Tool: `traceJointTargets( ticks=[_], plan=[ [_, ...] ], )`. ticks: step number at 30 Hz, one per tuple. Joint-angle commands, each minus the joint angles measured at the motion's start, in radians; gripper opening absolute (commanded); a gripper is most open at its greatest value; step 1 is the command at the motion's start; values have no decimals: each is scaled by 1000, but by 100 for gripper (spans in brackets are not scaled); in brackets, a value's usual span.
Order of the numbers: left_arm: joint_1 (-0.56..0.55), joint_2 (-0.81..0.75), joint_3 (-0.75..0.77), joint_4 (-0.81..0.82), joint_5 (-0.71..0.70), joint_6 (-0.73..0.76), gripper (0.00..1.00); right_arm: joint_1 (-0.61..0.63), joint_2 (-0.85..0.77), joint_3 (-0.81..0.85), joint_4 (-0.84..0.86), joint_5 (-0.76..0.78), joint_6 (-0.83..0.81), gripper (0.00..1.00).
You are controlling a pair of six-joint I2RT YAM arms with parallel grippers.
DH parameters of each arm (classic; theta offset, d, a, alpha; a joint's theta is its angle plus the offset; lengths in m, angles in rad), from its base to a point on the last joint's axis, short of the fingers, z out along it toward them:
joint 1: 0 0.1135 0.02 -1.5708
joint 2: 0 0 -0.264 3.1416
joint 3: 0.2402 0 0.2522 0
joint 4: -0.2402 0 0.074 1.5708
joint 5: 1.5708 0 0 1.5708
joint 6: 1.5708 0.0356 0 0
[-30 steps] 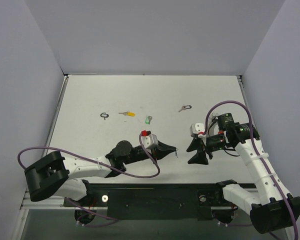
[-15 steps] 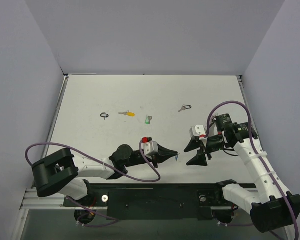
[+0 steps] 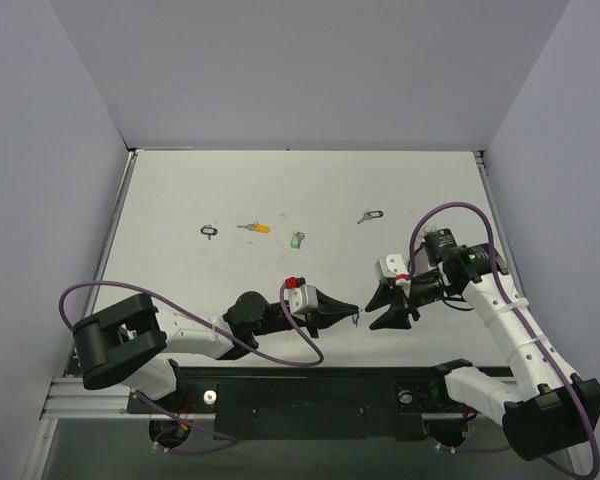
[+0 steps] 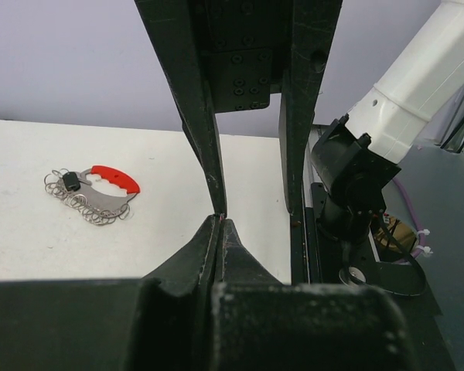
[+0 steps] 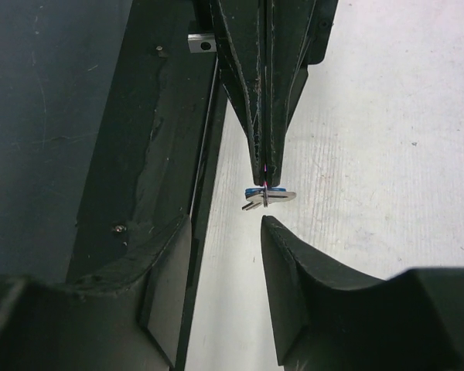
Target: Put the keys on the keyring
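Low in the overhead view, just above the arm bases, the left tool [image 3: 348, 312] and the right tool [image 3: 373, 310] face each other tip to tip near the middle of the frame. The left tool is clenched on a blue-tagged key [image 3: 353, 319]. The right wrist view shows this clearly: the two thin fingers come down from the top of the frame pressed together, with the small silver key [image 5: 269, 196] pinched crosswise at their very tip, above the white surface [image 5: 387, 139]. The right tool [image 5: 224, 224] is partly open, its two fingers at the bottom of that frame on either side of the key and not touching it.

In the left wrist view the keyring [image 4: 93, 189] lies flat on the surface at centre left — red curved tag uppermost, with small wire loops bunched around it. It is apart from both tools; from overhead I cannot pick it out.

Higher in the overhead frame lie a green-tagged key [image 3: 297, 240], a yellow-tagged key [image 3: 255, 227], a small black loop [image 3: 210, 231] to its left, and a dark-tagged key [image 3: 368, 215] toward the right — all well apart from the tools.
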Motion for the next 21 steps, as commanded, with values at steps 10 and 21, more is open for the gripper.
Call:
traceJointTargets(
  ticks=[10,21],
  plan=[
    [-15,48,31,134,23,-31,0,21,21,-6,-22,-41,-46,34],
    [-21,48,33,145,14,-31,0,35,39,-18,3,-40,-28,33]
  ],
)
